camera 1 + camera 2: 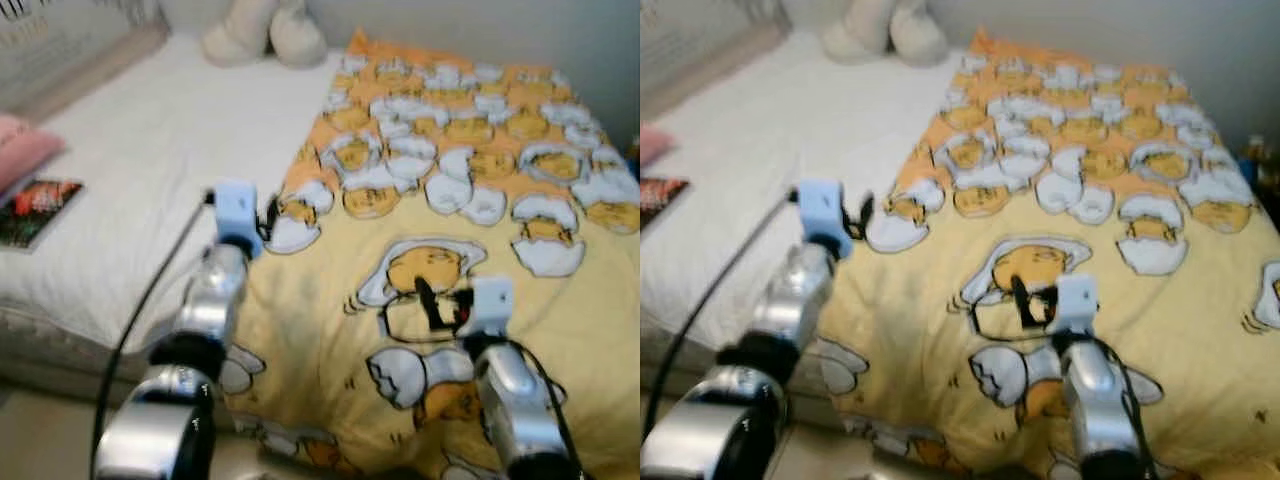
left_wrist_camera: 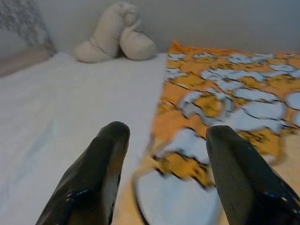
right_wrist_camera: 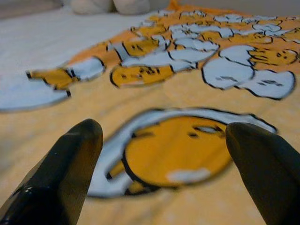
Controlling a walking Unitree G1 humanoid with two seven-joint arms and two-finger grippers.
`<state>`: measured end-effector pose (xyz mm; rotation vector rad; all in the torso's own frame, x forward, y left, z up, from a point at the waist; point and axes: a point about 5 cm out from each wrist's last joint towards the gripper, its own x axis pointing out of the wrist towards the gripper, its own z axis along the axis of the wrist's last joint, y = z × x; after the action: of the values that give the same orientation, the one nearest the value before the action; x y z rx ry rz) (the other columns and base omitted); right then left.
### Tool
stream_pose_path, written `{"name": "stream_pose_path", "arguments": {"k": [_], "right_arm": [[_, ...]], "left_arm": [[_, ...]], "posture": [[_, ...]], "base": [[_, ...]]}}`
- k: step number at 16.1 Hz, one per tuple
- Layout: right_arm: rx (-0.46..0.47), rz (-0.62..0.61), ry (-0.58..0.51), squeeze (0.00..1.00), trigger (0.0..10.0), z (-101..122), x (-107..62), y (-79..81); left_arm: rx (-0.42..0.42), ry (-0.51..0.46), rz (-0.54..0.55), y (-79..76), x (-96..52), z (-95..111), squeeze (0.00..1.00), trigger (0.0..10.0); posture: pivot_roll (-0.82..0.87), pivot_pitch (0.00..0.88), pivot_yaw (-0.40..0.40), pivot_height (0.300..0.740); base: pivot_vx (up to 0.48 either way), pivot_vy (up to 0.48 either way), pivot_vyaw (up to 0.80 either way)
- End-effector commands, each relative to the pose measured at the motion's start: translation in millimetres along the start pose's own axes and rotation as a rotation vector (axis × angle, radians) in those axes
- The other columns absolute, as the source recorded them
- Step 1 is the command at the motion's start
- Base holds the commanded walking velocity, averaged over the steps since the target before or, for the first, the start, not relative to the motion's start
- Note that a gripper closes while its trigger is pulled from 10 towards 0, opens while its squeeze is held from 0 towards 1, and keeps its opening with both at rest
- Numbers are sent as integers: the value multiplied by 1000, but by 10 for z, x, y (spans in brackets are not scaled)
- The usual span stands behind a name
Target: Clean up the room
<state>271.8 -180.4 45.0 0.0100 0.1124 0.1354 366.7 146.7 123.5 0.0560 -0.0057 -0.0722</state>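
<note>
we take the yellow blanket point(image 1: 450, 230) as our landmark: it lies spread over the right part of the bed, its left edge running down the middle of the white sheet point(image 1: 150, 180), and it hangs over the near side. judging from how it lies, the bed is partly tidied; the blanket looks fairly flat and its left edge is fairly straight, but half the sheet is uncovered. left of the blanket, a book point(image 1: 35, 210) sits at the left edge of the sheet beside a pink pillow point(image 1: 20, 150), and beyond the blanket's top corner a cream plush toy point(image 1: 265, 30) leans at the wall, so we reckon sorting remains. our left gripper point(image 2: 164, 183) hovers over the blanket's left edge, its fingers point(image 2: 98, 173) spread apart and holding nothing. our right gripper point(image 3: 159, 154) hangs low above the blanket's big egg print, fingers point(image 3: 65, 168) likewise wide and empty. the head views show the book and pillow, which the wrist views leave out; the left wrist view gives the flat edge up close, blurred.
</note>
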Motion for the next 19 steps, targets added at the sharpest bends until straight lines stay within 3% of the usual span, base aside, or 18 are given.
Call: {"name": "stream_pose_path", "arguments": {"k": [1,2,4,5,6,7,9,10,11,13,15,16,19], "right_arm": [[1,11,-17,0,10000,17,-33,41],[-2,16,-25,0,10000,15,-164,53],[-8,-12,7,0,10000,-52,-537,69],[-7,-21,30,0,10000,-70,-766,100],[-5,-23,39,0,10000,-73,-846,114],[5,-25,87,0,10000,-95,-1191,200],[20,-27,170,0,10000,-121,-1627,330],[45,-30,239,0,10000,-105,-1934,437],[62,-17,307,0,10000,-98,-2154,520],[76,-15,360,0,10000,-68,-2312,570],[88,-14,400,0,10000,-1,-2433,575],[81,6,457,0,10000,32,-2562,574],[79,11,485,0,10000,44,-2616,570]], "left_arm": [[-10,33,20,55,3,-51,0,10000],[2,62,29,32,73,-29,0,10000],[65,110,-12,-154,214,69,0,10000],[64,114,-33,-221,257,123,0,10000],[63,116,-39,-241,270,142,0,10000],[116,89,-51,-279,322,252,0,10000],[200,80,-3,-236,372,349,0,10000],[272,76,69,-118,394,405,0,10000],[293,103,135,30,389,392,0,10000],[314,127,182,193,360,346,0,10000],[269,152,205,327,331,304,0,10000],[194,200,184,332,300,206,0,10000],[172,287,144,252,208,-43,0,10000]], "posture": [[-49,0,34,740],[-105,0,40,740],[-193,3,38,740],[-237,58,33,740],[-237,58,33,740],[-316,155,25,740],[-361,239,2,740],[-380,293,-11,740],[-384,315,-20,740],[-387,345,-34,740],[-380,380,-51,740],[-381,412,-73,740],[-375,410,-78,740]], "base": [[480,0,0],[480,0,0],[0,0,0],[0,0,0],[0,0,0],[0,0,0],[0,0,0],[0,0,0],[0,0,0],[0,0,0],[0,0,0],[0,0,0],[0,0,0]]}}
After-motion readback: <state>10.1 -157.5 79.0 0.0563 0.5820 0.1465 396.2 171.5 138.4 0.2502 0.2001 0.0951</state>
